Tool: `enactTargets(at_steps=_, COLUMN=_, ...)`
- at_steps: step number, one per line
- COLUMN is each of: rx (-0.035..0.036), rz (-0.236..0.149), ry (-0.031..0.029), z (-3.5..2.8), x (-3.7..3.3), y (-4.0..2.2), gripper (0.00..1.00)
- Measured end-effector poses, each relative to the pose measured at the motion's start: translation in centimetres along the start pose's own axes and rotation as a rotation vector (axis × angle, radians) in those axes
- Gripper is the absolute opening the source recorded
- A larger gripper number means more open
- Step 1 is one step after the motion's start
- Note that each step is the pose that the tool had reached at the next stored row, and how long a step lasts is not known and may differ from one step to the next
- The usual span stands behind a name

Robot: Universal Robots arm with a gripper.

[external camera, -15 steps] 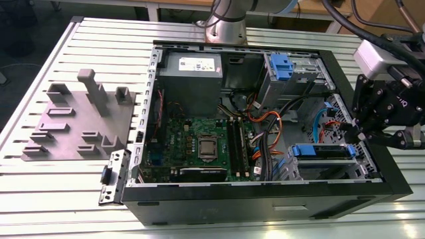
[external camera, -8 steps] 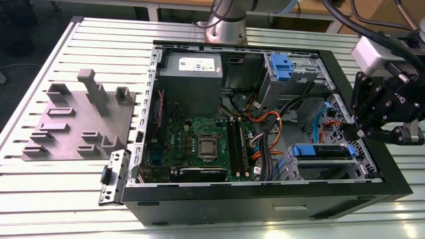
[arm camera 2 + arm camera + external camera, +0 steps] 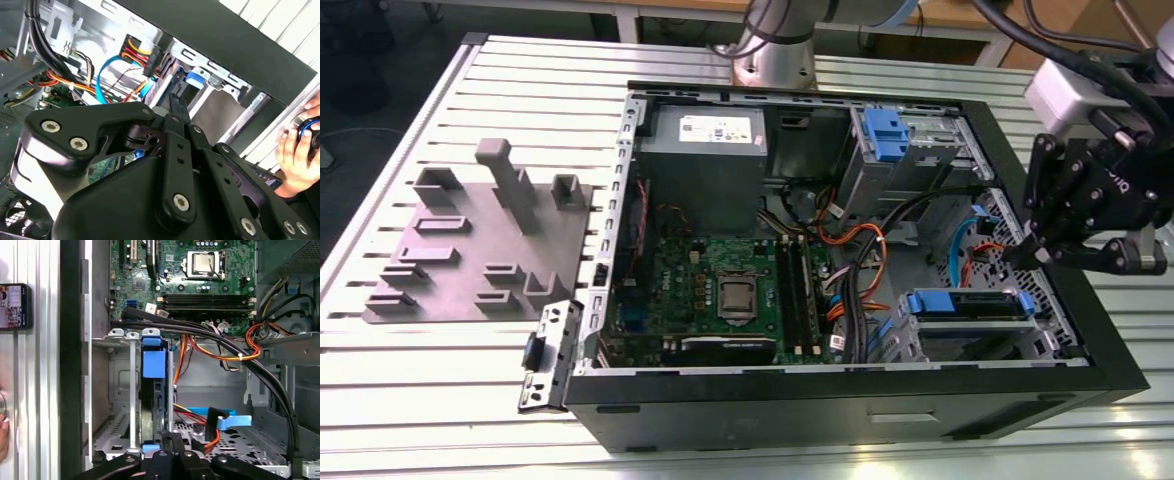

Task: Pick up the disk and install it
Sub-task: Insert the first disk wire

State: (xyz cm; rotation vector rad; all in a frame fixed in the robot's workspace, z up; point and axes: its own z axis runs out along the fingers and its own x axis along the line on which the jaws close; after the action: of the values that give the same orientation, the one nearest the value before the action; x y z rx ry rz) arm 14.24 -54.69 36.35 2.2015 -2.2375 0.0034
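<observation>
step: installing; the pick-up is judged done, since the disk, a flat grey hard drive with blue plastic rails, stands edge-on in the silver metal drive bay of the open black computer case.
gripper: the black gripper is seen with fingers together and nothing between them, its tips just beside the disk's outer edge.
progress: judged near the end; full seating cannot be told.
next move: judged to call for a straight push along the bay, kept clear of the orange cables.
</observation>
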Motion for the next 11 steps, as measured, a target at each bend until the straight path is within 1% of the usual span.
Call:
enactTargets(at_steps=3, rx=-0.003, rz=0.0, ry=0.0002, z=0.1, x=-0.53, y=-0.24, gripper=0.11)
enactTargets(at_steps=5, rx=-0.0096, rz=0.0, ry=0.0007, z=0.25, x=-0.79, y=-0.38, gripper=0.11)
enactTargets(at_steps=7, rx=-0.0187, rz=0.0, ry=0.0019, z=0.38, x=-1.07, y=-0.52, gripper=0.11)
enactTargets(at_steps=9, rx=-0.0307, rz=0.0, ry=0.0076, z=0.46, x=-1.43, y=-0.64, gripper=0.11)
enactTargets(at_steps=11, rx=-0.0404, rz=0.0, ry=0.014, z=0.49, x=-1.77, y=-0.85, gripper=0.11)
